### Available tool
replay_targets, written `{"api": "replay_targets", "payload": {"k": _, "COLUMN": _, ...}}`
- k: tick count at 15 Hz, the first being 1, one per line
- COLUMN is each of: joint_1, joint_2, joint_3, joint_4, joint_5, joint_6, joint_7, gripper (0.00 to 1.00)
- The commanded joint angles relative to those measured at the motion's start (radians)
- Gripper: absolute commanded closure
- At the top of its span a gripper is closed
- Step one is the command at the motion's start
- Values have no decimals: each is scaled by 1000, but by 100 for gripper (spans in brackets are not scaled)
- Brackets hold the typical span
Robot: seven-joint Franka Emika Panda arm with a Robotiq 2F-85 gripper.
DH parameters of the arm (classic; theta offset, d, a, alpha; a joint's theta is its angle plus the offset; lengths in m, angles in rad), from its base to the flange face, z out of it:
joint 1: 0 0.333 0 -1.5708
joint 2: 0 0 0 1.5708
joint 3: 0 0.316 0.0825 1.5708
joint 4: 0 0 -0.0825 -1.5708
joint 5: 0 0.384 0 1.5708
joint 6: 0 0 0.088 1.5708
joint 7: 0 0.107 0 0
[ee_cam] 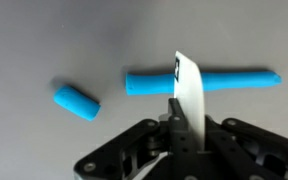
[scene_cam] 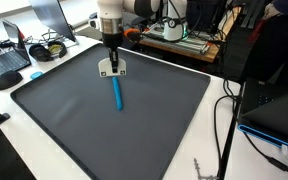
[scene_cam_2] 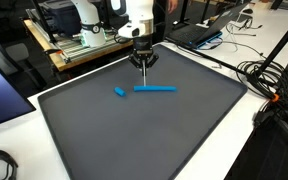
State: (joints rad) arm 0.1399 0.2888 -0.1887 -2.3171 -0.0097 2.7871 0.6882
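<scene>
Closest, your gripper (ee_cam: 176,118) clamps a thin white strip (ee_cam: 189,90), jaws together; blue stick (scene_cam_2: 155,88) and blue stub (scene_cam_2: 119,92) lie toward the bench's far edge; grey mat (scene_cam_2: 134,140) spreads wide toward the near edge.

Research lab or tech office, as far as I can tell. I'm driving over a dark mat (scene_cam: 134,130) on a white table (scene_cam: 24,145). Around it there are a laptop (scene_cam: 4,62), headphones (scene_cam: 46,50) and a monitor (scene_cam: 52,15). There's also a second laptop (scene_cam_2: 199,35), loose black cables (scene_cam_2: 269,72), and a wooden cart (scene_cam_2: 76,45) stacked with electronics.
</scene>
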Motion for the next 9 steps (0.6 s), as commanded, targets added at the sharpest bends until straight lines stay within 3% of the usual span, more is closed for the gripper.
{"api": "replay_targets", "payload": {"k": 1, "joint_1": 18, "joint_2": 43, "joint_3": -20, "joint_4": 32, "joint_5": -43, "joint_6": 1, "joint_7": 59, "gripper": 99}}
{"api": "replay_targets", "payload": {"k": 9, "joint_1": 22, "joint_2": 118, "joint_3": -21, "joint_4": 73, "joint_5": -24, "joint_6": 28, "joint_7": 48, "gripper": 99}}
